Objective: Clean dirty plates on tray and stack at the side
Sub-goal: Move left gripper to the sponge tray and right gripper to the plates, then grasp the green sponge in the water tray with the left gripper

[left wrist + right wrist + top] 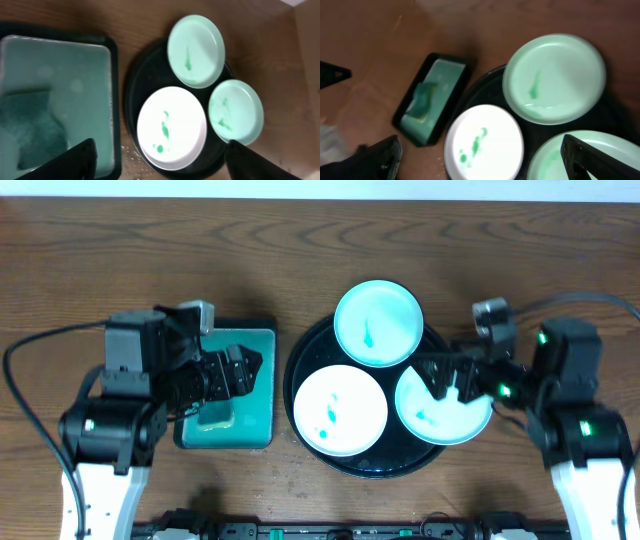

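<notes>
The round black tray (385,467) holds three plates with teal smears: a mint one at the back (378,323), a white one at the front left (340,410) and a mint one at the right (440,415). My right gripper (445,377) hovers open over the right plate's inner edge, nothing between its fingers. In the right wrist view one fingertip (590,157) lies over that plate (547,160). My left gripper (245,372) is open and empty, above the small rectangular tray to the left. Its wrist view shows the white plate (172,127) ahead between the fingers.
A rectangular black-rimmed tray (268,330) with a teal pad and a dark sponge (30,130) sits left of the round tray. Bare wood tabletop (540,260) spreads behind and to both sides. Water drops (131,156) dot the wood between the trays.
</notes>
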Robot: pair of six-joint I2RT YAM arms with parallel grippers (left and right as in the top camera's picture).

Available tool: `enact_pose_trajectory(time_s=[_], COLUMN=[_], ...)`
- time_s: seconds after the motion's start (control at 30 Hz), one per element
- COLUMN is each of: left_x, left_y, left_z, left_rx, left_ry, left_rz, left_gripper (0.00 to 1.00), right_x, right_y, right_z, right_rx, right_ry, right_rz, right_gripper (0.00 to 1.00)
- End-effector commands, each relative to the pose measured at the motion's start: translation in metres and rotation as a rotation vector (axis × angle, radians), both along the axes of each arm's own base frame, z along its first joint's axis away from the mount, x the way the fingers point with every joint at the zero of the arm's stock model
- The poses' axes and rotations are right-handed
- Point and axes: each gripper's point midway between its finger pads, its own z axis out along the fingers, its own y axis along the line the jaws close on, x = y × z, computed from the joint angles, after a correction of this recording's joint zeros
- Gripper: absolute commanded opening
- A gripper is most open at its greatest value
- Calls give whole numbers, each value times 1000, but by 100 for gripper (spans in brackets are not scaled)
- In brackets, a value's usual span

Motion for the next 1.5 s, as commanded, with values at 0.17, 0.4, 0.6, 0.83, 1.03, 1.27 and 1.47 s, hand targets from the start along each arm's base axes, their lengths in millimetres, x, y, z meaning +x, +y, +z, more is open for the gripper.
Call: enact_pose_trajectory(time_s=[0.17, 0.4, 0.6, 0.83, 1.03, 1.27, 1.47], left_x=[-16, -20, -18, -19, -20, -17, -13], left_y=[-11, 26, 47, 56, 60, 60, 62], left_z=[-8, -25, -29, -31, -35, -52, -94], left_rx=[-66, 126, 226, 274, 295, 309, 347], left_ry=[137, 162, 155, 162, 176, 242, 366], left_rz=[-31, 103, 180, 210, 220, 210, 199], left_gripper=[98, 98, 98, 98, 98, 98, 95], right_x=[2, -19, -17, -9, -11, -10, -1], right_y=[32, 25, 52, 59, 58, 48, 37], right_z=[-64, -142, -168, -207, -239, -263, -263], right_rx=[-19, -480, -497, -536, -572, -624, -644], right_ry=[271, 456, 489, 551, 622, 672, 671], right_rz=[131, 3, 32, 39, 47, -11, -117], right_gripper=[99, 99, 36, 47, 25, 1, 1])
